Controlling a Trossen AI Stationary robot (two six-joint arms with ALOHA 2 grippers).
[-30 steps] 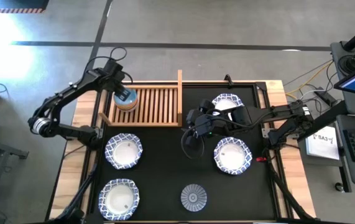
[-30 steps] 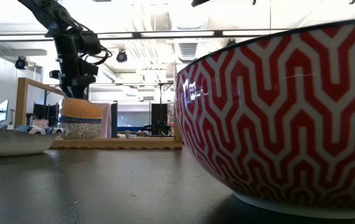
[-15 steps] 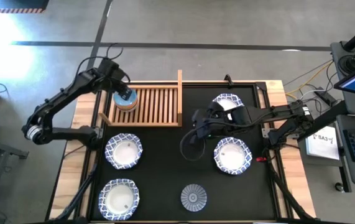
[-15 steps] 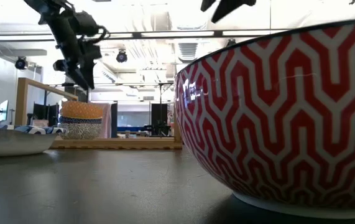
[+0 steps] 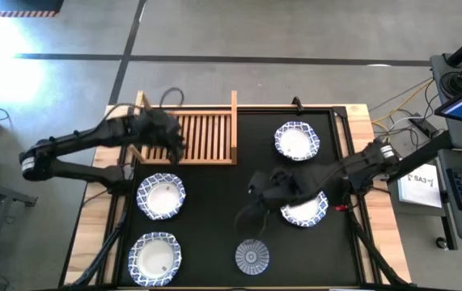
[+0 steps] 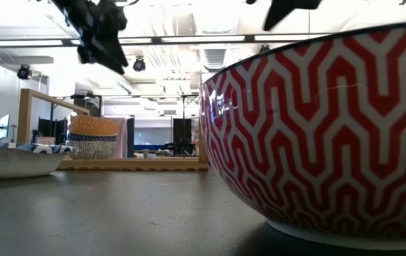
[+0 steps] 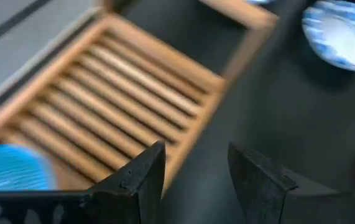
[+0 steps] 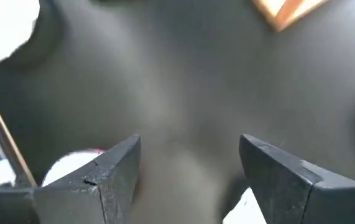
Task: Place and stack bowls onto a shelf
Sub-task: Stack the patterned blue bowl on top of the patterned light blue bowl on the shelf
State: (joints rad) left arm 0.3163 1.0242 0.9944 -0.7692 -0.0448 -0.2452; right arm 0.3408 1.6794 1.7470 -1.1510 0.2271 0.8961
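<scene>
Light wood slatted shelf [image 5: 190, 136] is sitting at the far left of the black table [image 5: 214, 218], with a yellow small bowl stacked in a patterned one [image 6: 92, 136] on its left end; the high view is hiding that stack under the left arm, only the low view is showing it, and the left wrist view is catching a blue rim [image 7: 9, 168] there

Left pincer [image 7: 193, 180] is hanging over the shelf's near edge, fingers apart, holding nothing

Right pincer [image 8: 189, 177] is hovering over bare table between the white bowl with blue patterned rim [image 5: 307, 208] and the grey-blue radial small bowl [image 5: 252, 255], fingers apart, empty

Three more wide blue-rimmed bowls are lying on the table: far right [image 5: 296, 141], left middle [image 5: 161, 196], left near [image 5: 154, 256]

Red-and-white zigzag bowl [image 6: 323, 135] is filling the low view right at the lens; I can't pick it out from above

Handling guess: glazed ceramic, stiff, fairly heavy, slippery, chips on impact. Best grip is pinching the rim wall, one finger inside and one outside, then lowering gently onto the stack
</scene>
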